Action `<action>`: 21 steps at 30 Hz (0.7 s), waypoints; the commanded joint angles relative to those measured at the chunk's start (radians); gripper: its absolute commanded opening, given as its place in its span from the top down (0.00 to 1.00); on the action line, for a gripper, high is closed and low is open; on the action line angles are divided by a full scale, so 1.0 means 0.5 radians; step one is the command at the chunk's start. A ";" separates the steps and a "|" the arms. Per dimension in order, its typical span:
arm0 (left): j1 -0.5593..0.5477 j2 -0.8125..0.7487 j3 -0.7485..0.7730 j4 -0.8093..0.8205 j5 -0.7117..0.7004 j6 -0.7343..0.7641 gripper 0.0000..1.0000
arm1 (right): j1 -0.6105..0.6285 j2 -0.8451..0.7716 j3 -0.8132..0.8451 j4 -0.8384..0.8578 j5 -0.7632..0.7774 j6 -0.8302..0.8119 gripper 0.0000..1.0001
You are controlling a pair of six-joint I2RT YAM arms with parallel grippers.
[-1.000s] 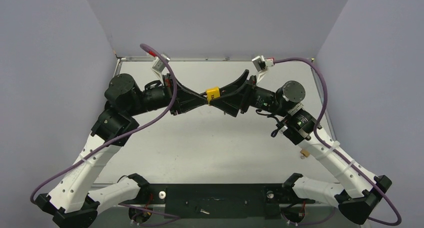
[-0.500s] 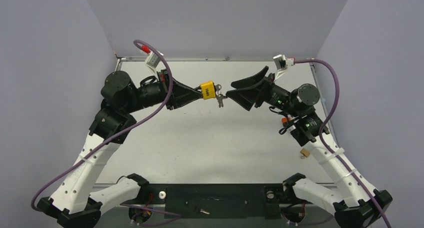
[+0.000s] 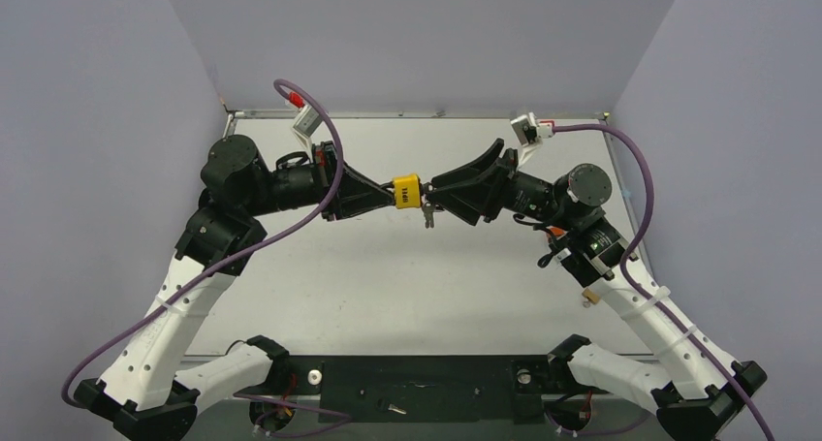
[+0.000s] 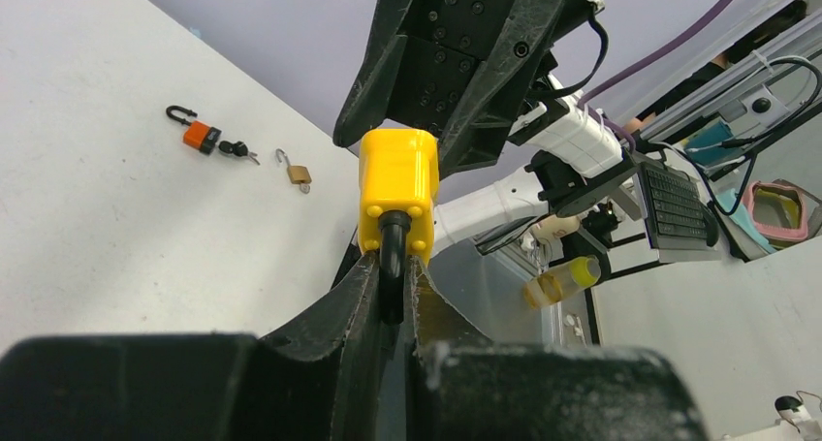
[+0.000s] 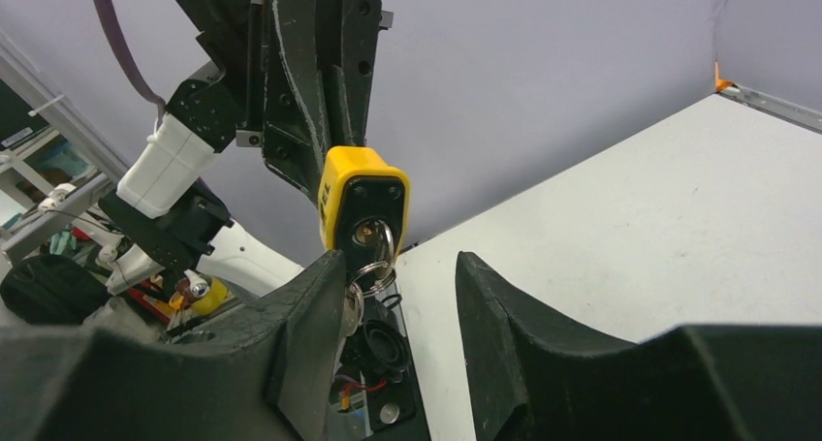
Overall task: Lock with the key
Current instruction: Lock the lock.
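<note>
Left gripper (image 4: 391, 271) pinched shut on padlock (image 4: 397, 179) shackle (image 4: 392, 236), arm stretched level. Right gripper (image 5: 399, 262) fingers (image 5: 504, 315) spread, either side of key (image 5: 367, 236) seated in padlock keyhole; contact unclear. Arm level, facing padlock.

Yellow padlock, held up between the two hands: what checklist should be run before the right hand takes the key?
1. Left hand shut on the shackle: ok.
2. Key in the keyhole of the yellow padlock: ok, its ring hangs beneath.
3. Right hand open: ok, jaws apart.
4. Key centred between the right fingers: not ok, the ring hangs close beside one finger.
5. Shackle pushed home: cannot tell, the left fingers hide it.
</note>
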 commanded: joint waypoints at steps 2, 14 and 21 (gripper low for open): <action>0.010 -0.026 0.034 0.146 0.077 -0.002 1.00 | 0.015 0.006 0.078 0.016 0.032 -0.070 0.60; 0.011 -0.010 0.009 0.169 0.093 -0.021 1.00 | 0.112 0.038 0.086 0.030 0.019 -0.060 0.71; 0.014 -0.011 0.009 0.132 0.076 0.018 1.00 | 0.113 0.028 0.073 0.038 0.039 -0.059 1.00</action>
